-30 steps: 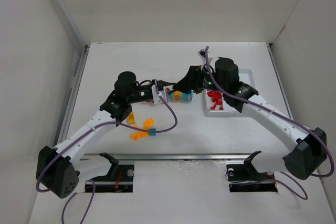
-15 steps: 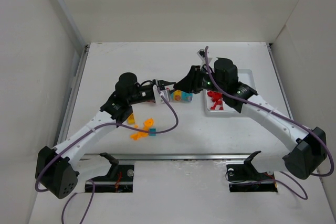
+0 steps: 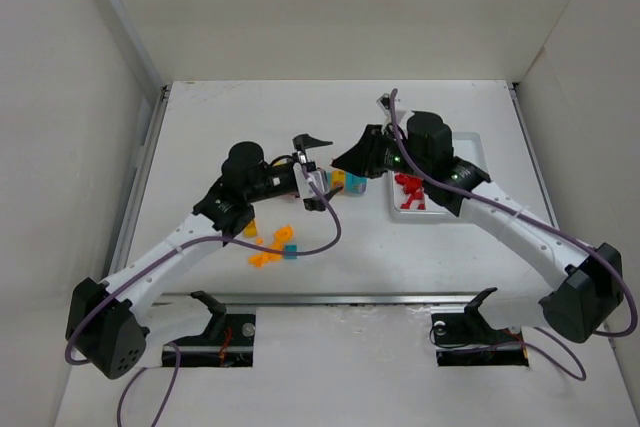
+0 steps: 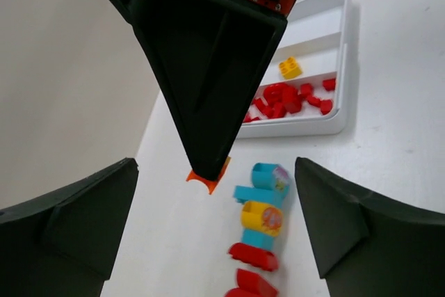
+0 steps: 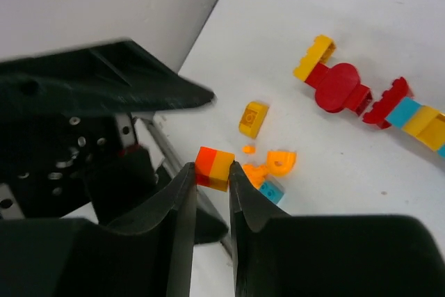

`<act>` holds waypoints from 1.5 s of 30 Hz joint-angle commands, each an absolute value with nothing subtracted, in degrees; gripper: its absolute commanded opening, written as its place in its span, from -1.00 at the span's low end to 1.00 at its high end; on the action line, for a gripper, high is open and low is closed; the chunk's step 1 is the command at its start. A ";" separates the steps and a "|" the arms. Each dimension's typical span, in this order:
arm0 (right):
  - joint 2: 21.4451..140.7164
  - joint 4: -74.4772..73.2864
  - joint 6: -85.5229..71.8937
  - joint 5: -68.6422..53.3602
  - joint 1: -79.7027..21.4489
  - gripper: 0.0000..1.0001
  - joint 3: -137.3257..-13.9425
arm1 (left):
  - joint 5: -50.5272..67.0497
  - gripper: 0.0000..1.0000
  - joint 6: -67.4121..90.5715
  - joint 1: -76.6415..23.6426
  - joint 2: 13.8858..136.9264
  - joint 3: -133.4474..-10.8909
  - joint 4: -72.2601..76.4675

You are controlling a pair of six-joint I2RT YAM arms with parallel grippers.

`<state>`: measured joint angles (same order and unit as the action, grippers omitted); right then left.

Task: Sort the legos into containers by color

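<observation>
White surface (image 3: 200, 147), white tray (image 4: 306, 129): red legos (image 4: 288, 97) in left compartment, one yellow lego (image 4: 290, 68) in middle. Your left tool (image 4: 215, 234) gapes wide, empty. Right tool (image 5: 208, 172) pinches red-orange pair (image 5: 214, 166). Joined row (image 4: 259, 224) lies just beside tray. Bricks look light, stiff, slick; squeeze flat sides. No readable writing.

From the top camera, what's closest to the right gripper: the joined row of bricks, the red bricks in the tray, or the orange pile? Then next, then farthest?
From the right gripper:
1. Joined row of bricks, right beside its tip.
2. Red bricks, in the tray to its right.
3. Orange pile, farther off to its left.
</observation>
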<state>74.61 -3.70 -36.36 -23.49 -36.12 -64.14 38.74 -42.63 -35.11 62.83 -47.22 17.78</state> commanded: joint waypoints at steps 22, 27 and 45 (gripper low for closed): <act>115.84 -49.31 -27.25 60.30 -24.61 -1.00 -90.70 | 14.42 1.00 -33.93 -35.77 52.56 -37.01 15.73; 115.14 -43.35 -24.44 55.04 -22.59 -1.00 -89.82 | 13.27 1.00 -34.54 -35.77 50.71 -34.55 15.73; 120.06 -41.40 -19.69 43.42 -20.13 -0.22 -90.88 | 11.51 1.00 -36.65 -35.77 50.19 -32.87 19.07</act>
